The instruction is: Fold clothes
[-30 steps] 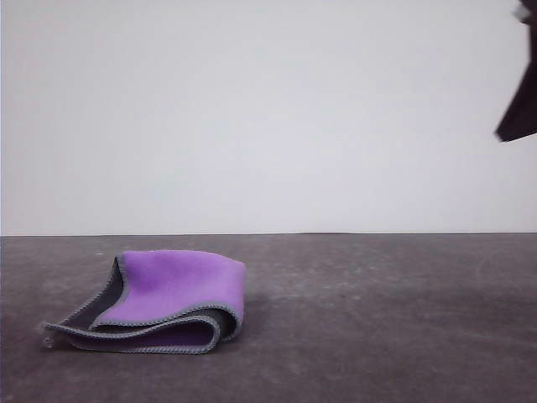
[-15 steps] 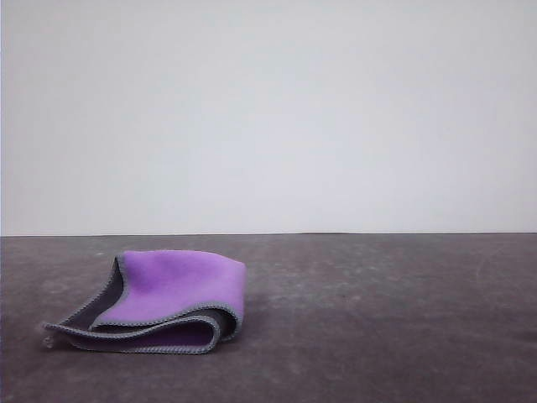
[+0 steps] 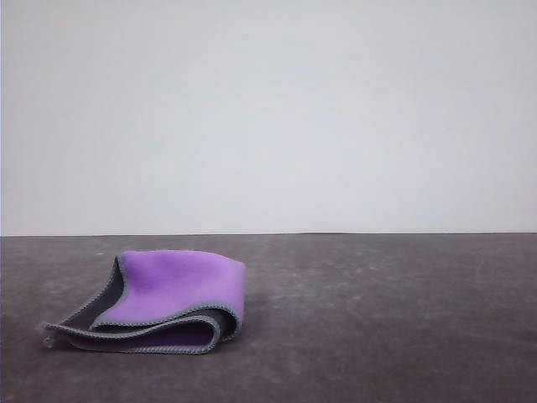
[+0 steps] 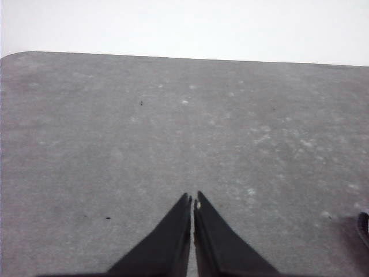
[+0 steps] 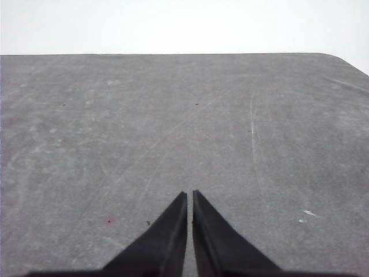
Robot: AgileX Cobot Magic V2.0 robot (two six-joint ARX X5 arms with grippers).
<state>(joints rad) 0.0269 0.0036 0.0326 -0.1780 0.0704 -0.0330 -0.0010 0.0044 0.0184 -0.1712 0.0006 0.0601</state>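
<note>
Fingers (image 4: 189, 199) pressed together, both arms above table (image 4: 86, 144).

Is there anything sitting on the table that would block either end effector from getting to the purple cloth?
Nothing visible does. The cloth lies alone, loosely folded, on the grey table. The left end effector and right end effector are shut above bare tabletop.

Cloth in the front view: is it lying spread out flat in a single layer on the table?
No, the cloth sits folded over on itself on the table, purple side up, with stacked grey-edged layers along its front.
</note>
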